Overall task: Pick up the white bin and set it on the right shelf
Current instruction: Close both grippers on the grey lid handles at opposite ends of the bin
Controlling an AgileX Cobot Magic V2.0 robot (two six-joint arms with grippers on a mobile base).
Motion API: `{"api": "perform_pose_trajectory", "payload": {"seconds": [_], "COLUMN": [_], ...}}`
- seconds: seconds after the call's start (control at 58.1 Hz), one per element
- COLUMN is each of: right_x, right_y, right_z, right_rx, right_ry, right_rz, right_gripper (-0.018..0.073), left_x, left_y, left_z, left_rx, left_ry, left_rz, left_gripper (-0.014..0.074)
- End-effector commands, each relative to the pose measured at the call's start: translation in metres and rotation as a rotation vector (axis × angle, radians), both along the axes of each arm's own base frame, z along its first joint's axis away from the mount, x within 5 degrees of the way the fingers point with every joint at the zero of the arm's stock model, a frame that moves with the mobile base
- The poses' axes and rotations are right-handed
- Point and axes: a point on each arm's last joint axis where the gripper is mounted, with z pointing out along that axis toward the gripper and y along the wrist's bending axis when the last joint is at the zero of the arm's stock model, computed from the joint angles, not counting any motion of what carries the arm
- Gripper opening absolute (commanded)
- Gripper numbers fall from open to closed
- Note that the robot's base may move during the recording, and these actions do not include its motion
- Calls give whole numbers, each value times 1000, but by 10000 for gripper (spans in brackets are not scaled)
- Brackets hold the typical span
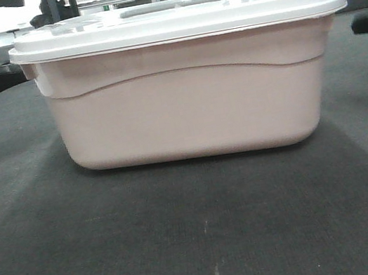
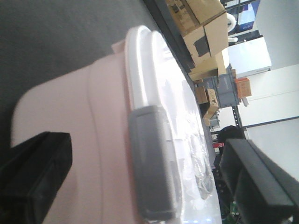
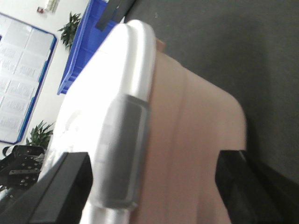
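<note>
Pale pink plastic under a white lid — the white bin [image 1: 186, 108] sits upright on the dark worktop [image 1: 188, 243]. The left pincer [image 2: 145, 156] and right pincer [image 3: 154, 179], both spread, straddle its grey end latches [image 2: 154, 186] — presumably for a level, two-sided lift.

Dark table top [image 1: 203, 248], perhaps fabric-covered, carries white bin [image 1: 193, 107], upright.
</note>
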Motion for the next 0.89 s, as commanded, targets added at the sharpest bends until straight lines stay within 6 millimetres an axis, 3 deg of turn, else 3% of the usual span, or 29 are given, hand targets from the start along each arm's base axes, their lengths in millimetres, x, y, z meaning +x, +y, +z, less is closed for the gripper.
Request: {"api": "perform_pose_trajectory", "payload": {"seconds": [0.0, 0.189, 0.585, 0.723, 0.877], "right_x": [8, 17, 28, 28, 28], "right_y": [1, 6, 28, 28, 28], "right_z": [43, 54, 35, 34, 35], "right_rx": [100, 96, 89, 89, 94], "right_ry": [-182, -207, -133, -133, -137], "right_rz": [-15, -1, 38, 38, 45], "right_gripper": [635, 635, 617, 437, 138], "left_x": [-2, -1, 1, 0, -1], "left_y": [-8, -17, -28, -31, -34], "left_z": [34, 33, 31, 31, 31], "left_rx": [-87, -82, -71, -73, -77], "left_ry": [-102, -96, -83, -83, -84], "left_rz": [-2, -6, 3, -4, -16], "left_gripper": [545, 545, 545, 501, 262]}}
